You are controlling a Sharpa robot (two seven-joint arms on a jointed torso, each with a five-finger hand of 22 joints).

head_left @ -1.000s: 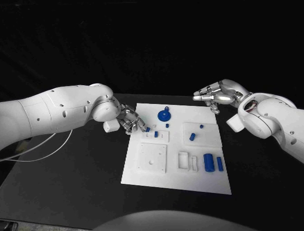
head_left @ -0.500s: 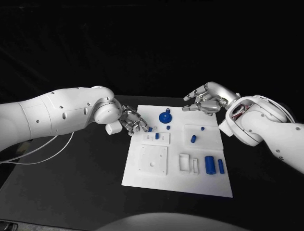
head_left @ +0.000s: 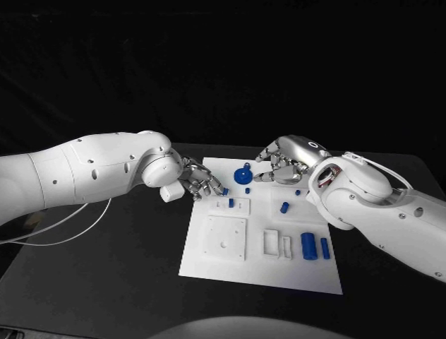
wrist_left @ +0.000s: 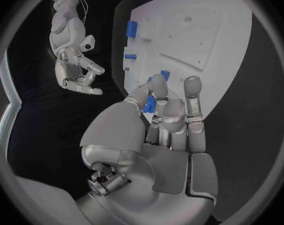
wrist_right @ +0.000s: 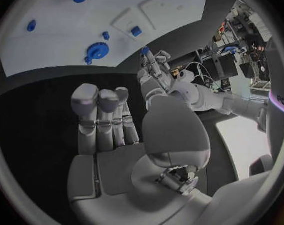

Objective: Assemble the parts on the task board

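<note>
- The left hand (head_left: 195, 180) pinches a small blue peg (wrist_left: 151, 102) between its fingers (wrist_left: 159, 87), hovering over the task board's (head_left: 218, 265) far left corner; as far as I can judge, this peg is not yet seated.
- The right hand (head_left: 287, 161) hangs over the board's far edge, fingers (wrist_right: 99, 105) curled in on nothing.
- Just left of that hand's fingertips lies the blue gear (head_left: 243, 170), near the far edge.
- Toward the board's right edge lie a blue cylinder (head_left: 308, 244) and a thinner blue bar (head_left: 324, 248), seemingly loose.
- Several short pegs, one of them (head_left: 284, 207) near the middle, appear to stand in the board; whether they are fully seated I cannot tell.
- Judged so, assembly is partway, with the gear, cylinder and bar left.
</note>
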